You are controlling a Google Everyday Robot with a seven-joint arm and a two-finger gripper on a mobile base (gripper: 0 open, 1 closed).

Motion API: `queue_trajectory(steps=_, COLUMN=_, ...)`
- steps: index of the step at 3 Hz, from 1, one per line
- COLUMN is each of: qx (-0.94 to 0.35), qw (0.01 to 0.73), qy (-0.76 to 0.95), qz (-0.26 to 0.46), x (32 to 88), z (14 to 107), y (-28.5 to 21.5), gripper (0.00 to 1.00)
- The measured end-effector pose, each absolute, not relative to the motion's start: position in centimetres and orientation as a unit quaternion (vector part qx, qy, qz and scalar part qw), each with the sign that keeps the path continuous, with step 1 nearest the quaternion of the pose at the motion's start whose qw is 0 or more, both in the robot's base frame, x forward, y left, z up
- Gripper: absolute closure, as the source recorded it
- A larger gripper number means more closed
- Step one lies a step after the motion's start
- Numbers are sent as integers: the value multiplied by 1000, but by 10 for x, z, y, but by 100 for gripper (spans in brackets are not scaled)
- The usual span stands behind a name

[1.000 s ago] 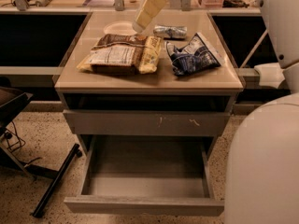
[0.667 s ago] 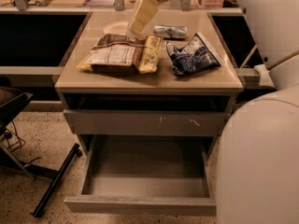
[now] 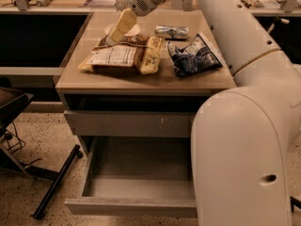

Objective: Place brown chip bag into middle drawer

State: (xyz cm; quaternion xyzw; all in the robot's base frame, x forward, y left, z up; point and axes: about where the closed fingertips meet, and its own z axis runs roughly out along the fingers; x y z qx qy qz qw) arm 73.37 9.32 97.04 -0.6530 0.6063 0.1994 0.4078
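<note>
Camera view: the claw [image 3: 114, 36] is hanging at the end of the white arm [image 3: 221, 22], tilted down and to the left over the back left part of the worktop [image 3: 155, 81]. Its tan tip is sitting right at the far edge of the brown chip bag [image 3: 120, 56]; contact cannot be confirmed. Whether the claw is open or closed cannot be told from here, and it is gripping nothing that is showing.

Compared with 1.0 s ago, the claw is now sitting lower and further left. Then it was hovering above the gap between the bags; 0.7 s ago it was partway down; now it is reaching the brown chip bag's rear edge. The arm and the robot's white body [image 3: 244, 164] are now covering more of the right side.

The brown chip bag is lying flat on the worktop, label panel up, in the same spot as before. Just to its right the dark-blue bag [image 3: 194, 55] is lying, and behind that the small silver wrapper [image 3: 171, 31]; neither is looking moved.

Below, the scratched drawer front [image 3: 129, 124] is staying closed, and under it the middle drawer [image 3: 127, 206] is standing pulled out, as before.
</note>
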Motion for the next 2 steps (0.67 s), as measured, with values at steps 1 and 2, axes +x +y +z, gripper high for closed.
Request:
queue_trajectory(steps=1, qx=-641, qw=405, qy=604, qz=245, x=738, z=932, y=109, gripper=0)
queue_trajectory(steps=2, qx=-640, qw=382, qy=610, qz=269, x=726, z=890, y=115, gripper=0)
